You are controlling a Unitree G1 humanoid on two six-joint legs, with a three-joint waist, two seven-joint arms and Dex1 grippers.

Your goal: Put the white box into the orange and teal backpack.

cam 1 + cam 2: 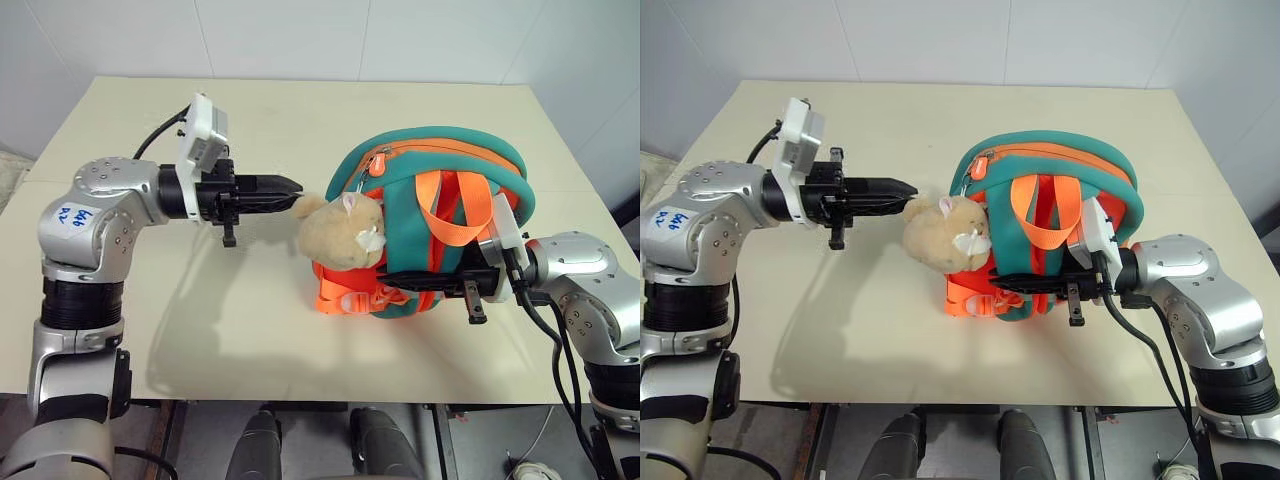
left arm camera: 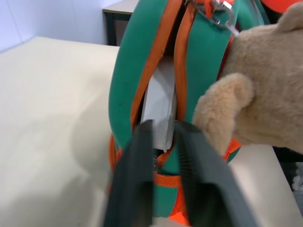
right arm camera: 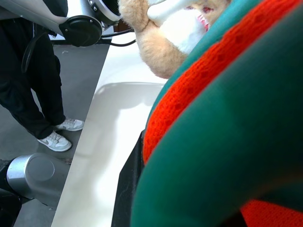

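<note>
The orange and teal backpack (image 1: 455,150) stands on the table, with its tan plush animal (image 1: 345,232) hanging on the side towards my left arm. In the left wrist view the white box (image 2: 160,101) sits inside the backpack's open zip slot (image 2: 156,61), only a narrow strip of it showing. My left gripper (image 1: 295,187) is shut on nothing, level, its tips just short of the plush animal's tail. My right gripper (image 1: 388,277) reaches across the backpack's lower front and is shut on its fabric, between the teal padding and the orange buckles (image 1: 345,297).
The cream table (image 1: 200,300) has free room to the left of and behind the backpack. A person's legs and white sneakers (image 3: 52,135) stand on the floor beside the table's edge.
</note>
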